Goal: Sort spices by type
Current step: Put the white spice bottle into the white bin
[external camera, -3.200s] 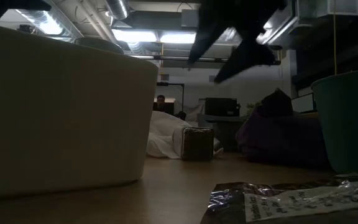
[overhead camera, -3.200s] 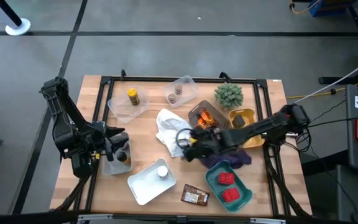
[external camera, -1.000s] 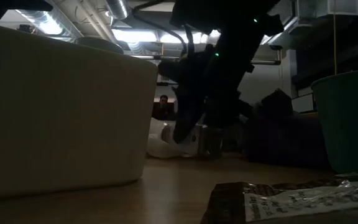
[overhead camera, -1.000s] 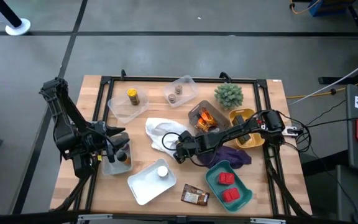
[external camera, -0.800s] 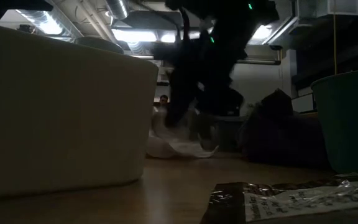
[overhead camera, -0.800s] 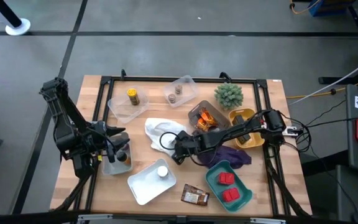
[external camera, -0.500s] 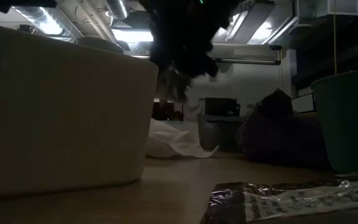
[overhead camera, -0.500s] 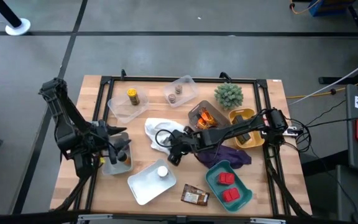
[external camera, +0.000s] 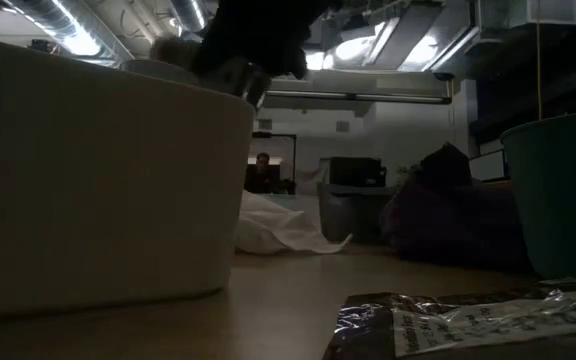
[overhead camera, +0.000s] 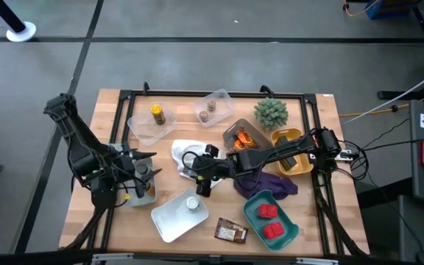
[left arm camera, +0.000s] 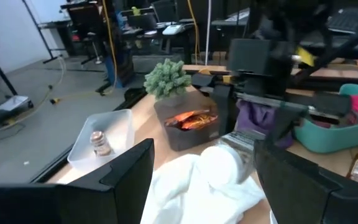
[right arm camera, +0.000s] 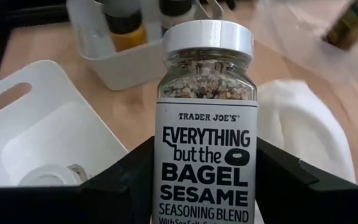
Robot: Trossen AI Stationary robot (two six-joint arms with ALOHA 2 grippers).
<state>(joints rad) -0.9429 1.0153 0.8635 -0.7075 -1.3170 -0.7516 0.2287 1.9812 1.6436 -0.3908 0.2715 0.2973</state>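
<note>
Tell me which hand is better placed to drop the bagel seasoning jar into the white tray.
Right. The right hand already grips the seasoning jar beside the white tray; the left hand is open, over the pale grey bin.

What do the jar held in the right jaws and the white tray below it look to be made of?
The seasoning jar looks like clear glass or hard plastic: the seed blend shows through its wall above a printed paper-like label, and the cap is smooth white plastic. The right gripper holds it between its fingers. The white tray looks like matte moulded plastic, with rounded edges and a cut-out handle.

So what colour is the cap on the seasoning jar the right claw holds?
White, clearest in the right wrist view.
</note>
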